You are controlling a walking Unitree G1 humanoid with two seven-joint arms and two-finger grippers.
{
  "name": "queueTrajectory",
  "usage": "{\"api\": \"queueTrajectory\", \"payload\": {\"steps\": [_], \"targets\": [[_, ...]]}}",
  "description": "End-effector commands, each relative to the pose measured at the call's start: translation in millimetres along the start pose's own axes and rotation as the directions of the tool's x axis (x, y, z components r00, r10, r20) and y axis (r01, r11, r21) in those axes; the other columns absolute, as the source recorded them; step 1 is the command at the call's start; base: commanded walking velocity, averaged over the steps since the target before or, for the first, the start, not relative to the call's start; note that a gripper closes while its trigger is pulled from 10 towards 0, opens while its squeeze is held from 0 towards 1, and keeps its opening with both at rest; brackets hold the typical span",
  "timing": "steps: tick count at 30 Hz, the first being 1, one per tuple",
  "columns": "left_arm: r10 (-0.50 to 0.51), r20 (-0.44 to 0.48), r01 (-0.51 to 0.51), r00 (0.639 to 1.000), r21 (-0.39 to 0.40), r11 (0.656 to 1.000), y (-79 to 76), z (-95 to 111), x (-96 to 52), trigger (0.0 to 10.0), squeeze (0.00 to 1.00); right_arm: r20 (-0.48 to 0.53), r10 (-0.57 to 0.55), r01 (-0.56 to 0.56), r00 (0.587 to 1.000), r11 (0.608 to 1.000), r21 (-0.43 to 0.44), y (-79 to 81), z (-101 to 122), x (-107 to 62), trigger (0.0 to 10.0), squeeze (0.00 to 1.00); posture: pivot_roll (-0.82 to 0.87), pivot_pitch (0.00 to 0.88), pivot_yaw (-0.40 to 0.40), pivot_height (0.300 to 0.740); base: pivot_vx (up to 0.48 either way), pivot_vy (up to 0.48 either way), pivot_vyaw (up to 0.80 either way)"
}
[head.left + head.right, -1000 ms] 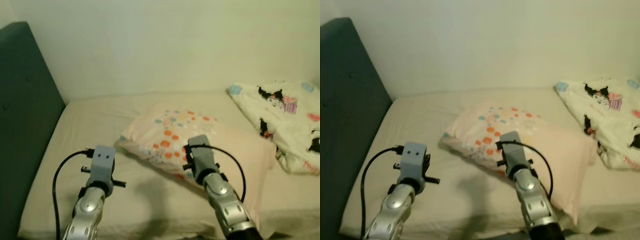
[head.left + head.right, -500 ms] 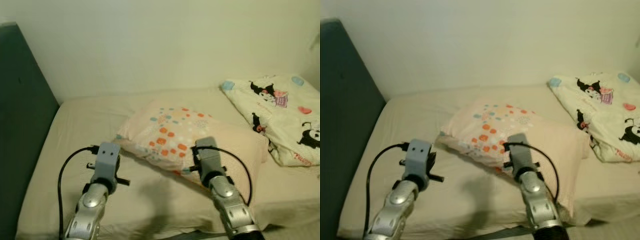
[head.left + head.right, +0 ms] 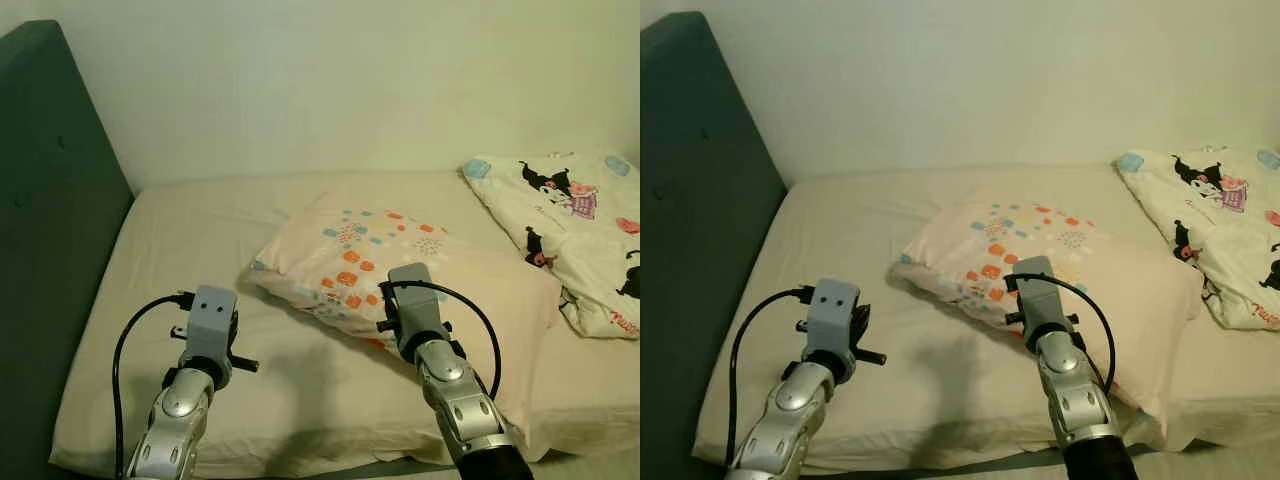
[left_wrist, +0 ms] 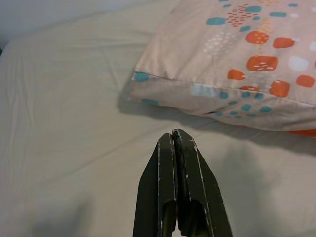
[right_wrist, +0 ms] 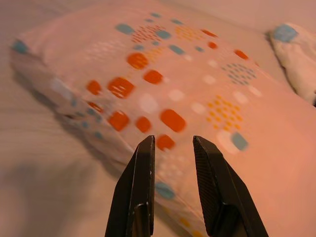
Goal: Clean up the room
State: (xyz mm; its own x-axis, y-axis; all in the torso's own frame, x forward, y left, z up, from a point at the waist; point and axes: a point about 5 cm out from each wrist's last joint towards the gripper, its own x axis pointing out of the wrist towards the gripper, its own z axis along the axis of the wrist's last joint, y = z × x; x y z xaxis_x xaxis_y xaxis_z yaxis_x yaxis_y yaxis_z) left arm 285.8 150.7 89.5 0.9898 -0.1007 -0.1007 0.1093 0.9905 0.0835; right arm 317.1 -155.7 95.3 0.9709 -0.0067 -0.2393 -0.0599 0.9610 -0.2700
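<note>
A pale pink pillow with orange and blue square spots (image 3: 400, 255) lies slantwise at the centre of a bed with a beige fitted sheet (image 3: 190, 250). The left gripper (image 4: 176, 143), fingers pressed together, hovers over bare sheet with the pillow's corner at its 1 o'clock. The right gripper (image 5: 173, 148), fingers spread and empty, hovers just above the pillow's near edge. A white cartoon-print blanket (image 3: 570, 215) lies bunched at 3 o'clock, a dark green padded headboard (image 3: 45, 200) at 9 o'clock.

Ahead of me: dark green headboard (image 3: 45, 200) at bed's left end, pale wall (image 3: 350, 80) behind, beige fitted sheet (image 3: 190, 250) over mattress.
</note>
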Motion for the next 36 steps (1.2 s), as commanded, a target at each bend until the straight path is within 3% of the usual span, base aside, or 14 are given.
{"api": "queueTrajectory", "payload": {"steps": [1,15,36], "targets": [[0.014,-0.029,-0.014,0.999,0.001,1.000,7.3,-8.1,-2.3,10.0,0.00,-0.035,-0.020,0.020,0.999,1.000,0.006,-3.3,-6.0,0.2,10.0,0.00,-0.08,0.084,-0.023,0.740,0.000,0.000,0.00],[0.013,-0.028,-0.013,1.000,-0.005,1.000,9.9,-9.1,-3.0,10.0,0.00,-0.039,-0.020,0.021,0.999,0.999,0.037,-2.6,-8.1,-0.4,10.0,0.00,-0.08,0.089,-0.019,0.700,0.000,0.000,0.00],[-0.026,-0.022,0.026,0.999,-0.002,1.000,-0.1,-7.7,-1.7,10.0,0.00,-0.043,-0.013,0.015,0.999,0.999,0.046,-0.9,-9.3,-0.7,10.0,0.00,-0.07,0.093,-0.016,0.627,0.000,0.000,0.00]]}}
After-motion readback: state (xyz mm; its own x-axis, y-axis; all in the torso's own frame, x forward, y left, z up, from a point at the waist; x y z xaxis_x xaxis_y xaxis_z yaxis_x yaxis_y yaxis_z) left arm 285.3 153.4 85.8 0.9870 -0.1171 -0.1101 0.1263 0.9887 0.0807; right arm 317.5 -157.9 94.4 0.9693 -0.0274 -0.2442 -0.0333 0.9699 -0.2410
